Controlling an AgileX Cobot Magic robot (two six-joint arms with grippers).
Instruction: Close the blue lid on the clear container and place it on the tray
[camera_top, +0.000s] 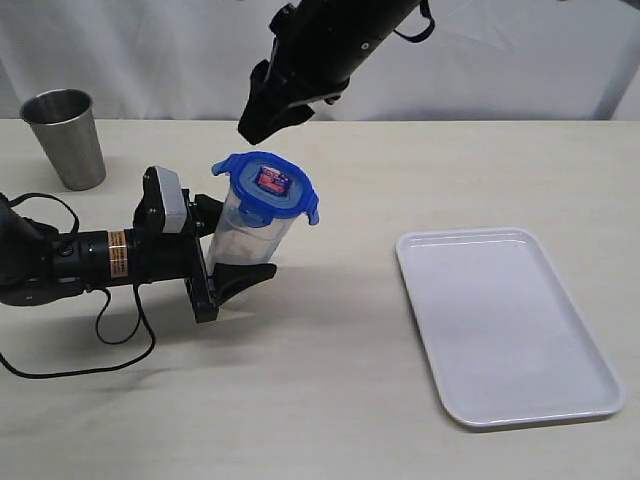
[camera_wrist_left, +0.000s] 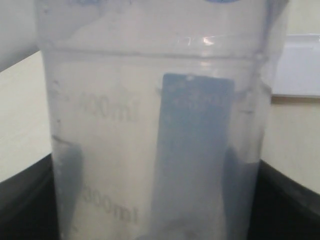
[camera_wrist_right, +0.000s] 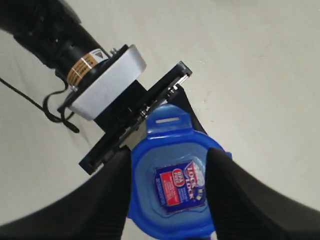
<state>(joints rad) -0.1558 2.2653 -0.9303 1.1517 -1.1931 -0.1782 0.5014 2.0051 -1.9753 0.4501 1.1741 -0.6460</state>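
The clear container (camera_top: 243, 238) stands slightly tilted on the table, left of the middle. My left gripper (camera_top: 235, 246) is shut on its lower body from the left side. In the left wrist view the container (camera_wrist_left: 150, 125) fills the frame, with dark fingers (camera_wrist_left: 22, 205) at both sides. The blue lid (camera_top: 268, 185) sits on the container's mouth, sticker up, its flaps sticking outward. My right gripper (camera_top: 272, 122) hangs open just above the lid, not touching it. In the right wrist view the lid (camera_wrist_right: 175, 185) shows between the spread fingers (camera_wrist_right: 107, 200) of the right gripper (camera_wrist_right: 169, 152).
The white tray (camera_top: 505, 325) lies flat at the right and holds nothing; its edge (camera_wrist_left: 300, 65) shows behind the container. A steel cup (camera_top: 65, 135) stands at the back left. The left arm's cable (camera_top: 110, 335) loops on the table near the front left.
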